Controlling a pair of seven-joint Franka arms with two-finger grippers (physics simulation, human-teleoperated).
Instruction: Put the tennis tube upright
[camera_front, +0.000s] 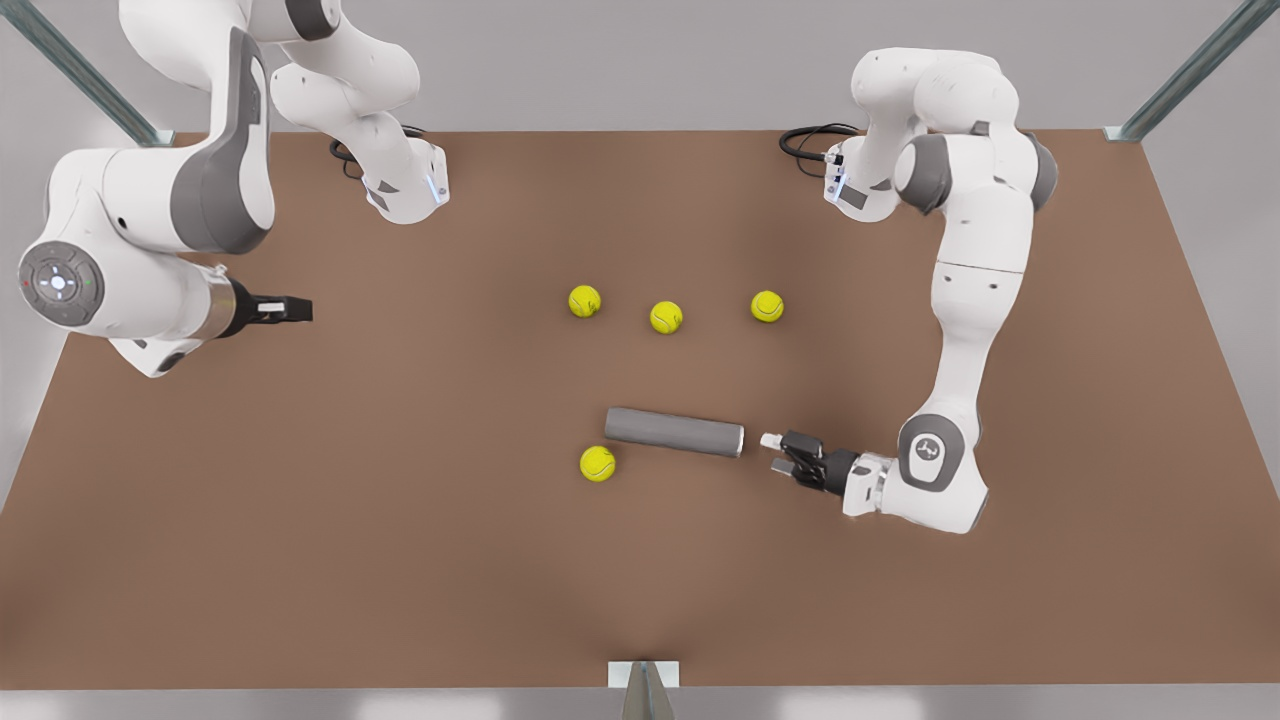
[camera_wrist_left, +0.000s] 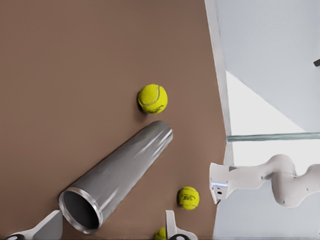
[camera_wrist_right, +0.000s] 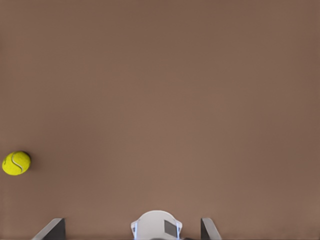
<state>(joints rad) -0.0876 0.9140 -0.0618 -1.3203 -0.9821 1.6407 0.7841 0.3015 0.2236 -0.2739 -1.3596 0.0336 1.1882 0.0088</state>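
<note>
In the front view the tube (camera_front: 673, 431) lies on its side on the brown desk (camera_front: 300, 520), its silvery rim toward the front view's right, with one ball (camera_front: 597, 463) just beside its dark end and three balls (camera_front: 666, 317) in a row farther back. The left end effector (camera_front: 772, 453) is low at the rim end, just apart from it, its fingers spread wide. The right end effector (camera_front: 300, 310) hovers well apart at the front view's left, waiting; I cannot tell its opening there. In the left wrist view the tube (camera_wrist_left: 116, 176) shows its open, rimmed mouth between two fingertips (camera_wrist_left: 47, 226), neither touching it. In the right wrist view two fingertips (camera_wrist_right: 52, 229) stand wide apart over bare desk (camera_wrist_right: 165, 100), a ball (camera_wrist_right: 16, 163) off to one side. No writing is readable anywhere.
</note>
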